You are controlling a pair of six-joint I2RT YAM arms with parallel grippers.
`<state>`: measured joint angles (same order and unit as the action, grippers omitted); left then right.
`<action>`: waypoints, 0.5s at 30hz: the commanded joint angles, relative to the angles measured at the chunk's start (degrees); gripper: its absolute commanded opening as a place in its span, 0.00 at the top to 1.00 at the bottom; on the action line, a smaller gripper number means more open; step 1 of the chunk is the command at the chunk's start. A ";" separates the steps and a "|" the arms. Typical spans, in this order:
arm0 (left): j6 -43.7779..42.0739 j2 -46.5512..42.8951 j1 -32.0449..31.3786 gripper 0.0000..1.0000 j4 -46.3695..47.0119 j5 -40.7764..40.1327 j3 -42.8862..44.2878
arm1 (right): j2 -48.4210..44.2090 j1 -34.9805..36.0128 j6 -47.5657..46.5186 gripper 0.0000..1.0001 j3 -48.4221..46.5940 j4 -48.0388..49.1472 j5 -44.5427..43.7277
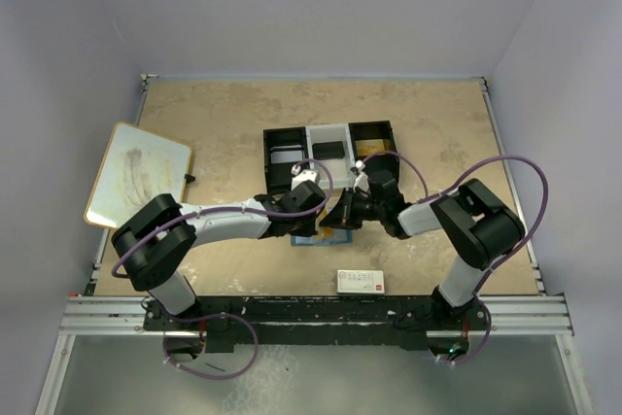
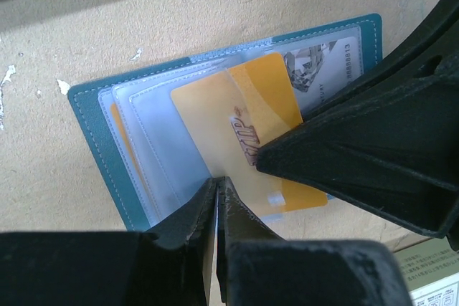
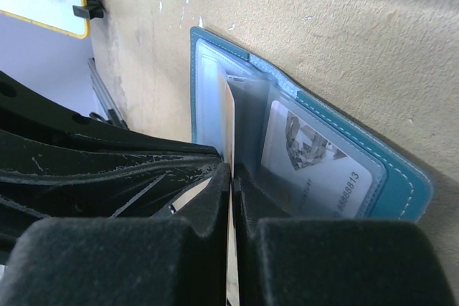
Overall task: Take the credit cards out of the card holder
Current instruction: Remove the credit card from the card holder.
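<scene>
Blue leather lies spread flat on the tan worktop point(image 1: 437, 143): the card holder point(image 2: 86, 112) is open, its clear plastic pockets facing up, just in front of the black-and-white compartment tray point(image 1: 275, 133) and between the two arms.

The gold-yellow card point(image 2: 229, 120) sticks partway out of a middle pocket, tilted, with its far corner under the clear plastic. The right end effector point(image 3: 231, 171) is closed on this card – in its own wrist view the thin card runs edge-on between the two pressed-together fingers. The grey-white card point(image 2: 315, 62), printed with a picture and a row of digits, sits fully inside the pocket on the right half of the holder.

The left end effector point(image 2: 216, 188) is closed as well, its fingertips meeting at the near edge of the clear pockets, beside the lower corner of the gold-yellow card. Whether it nips the plastic or only presses on it cannot be told.

A white box point(image 1: 360, 282) with red print lies near the front edge of the worktop, and a whiteboard point(image 1: 136, 174) rests at the left side – both well apart from the holder.
</scene>
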<state>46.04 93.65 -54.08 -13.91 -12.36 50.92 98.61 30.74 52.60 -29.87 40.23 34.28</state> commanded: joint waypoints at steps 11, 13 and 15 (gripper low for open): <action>0.96 -0.43 -0.23 1.00 -2.53 -2.51 -0.81 | -13.79 -0.19 -11.01 1.00 -6.55 -26.66 -14.18; 1.13 -0.49 -0.18 1.00 -2.44 -2.67 -0.76 | -15.00 -0.22 -12.28 1.00 -7.31 -28.64 -14.57; 1.20 -0.75 -0.23 1.00 -2.58 -3.12 -0.75 | -16.18 -0.24 -13.25 1.00 -7.82 -30.08 -14.47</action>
<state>46.81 93.62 -54.15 -14.06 -13.23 50.89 85.17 30.70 44.07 -34.98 16.93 23.24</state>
